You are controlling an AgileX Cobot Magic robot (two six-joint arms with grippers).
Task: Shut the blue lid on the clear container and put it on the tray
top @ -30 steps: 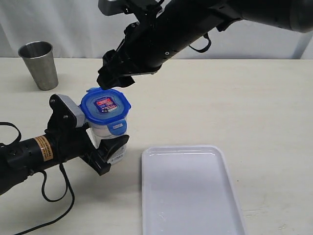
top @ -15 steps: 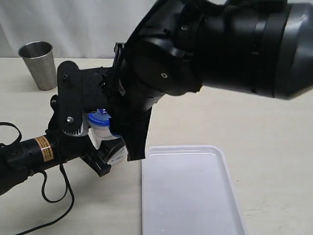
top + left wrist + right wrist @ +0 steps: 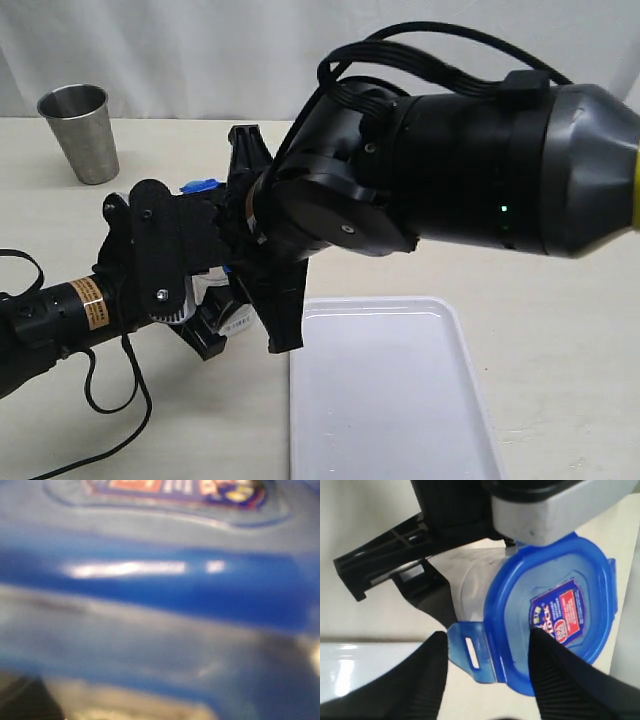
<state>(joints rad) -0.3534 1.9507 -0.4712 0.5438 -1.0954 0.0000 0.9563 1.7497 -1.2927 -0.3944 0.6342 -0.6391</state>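
Change since a second ago: black right gripper [image 3: 490,677] has dropped from behind and above to right over the rounded-square blue plastic lid [image 3: 555,610], arm blocking the outside view. Fingers spread, straddling one flap. Left gripper [image 3: 487,570] clamps the tall clear plastic container [image 3: 470,587], lidded, on the tabletop [image 3: 560,200] just beside the flat white rectangular tray [image 3: 400,400].

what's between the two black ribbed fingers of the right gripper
A snap-lock flap of the rounded-square blue plastic lid sticks out between the right gripper's fingers, shown in the right wrist view.
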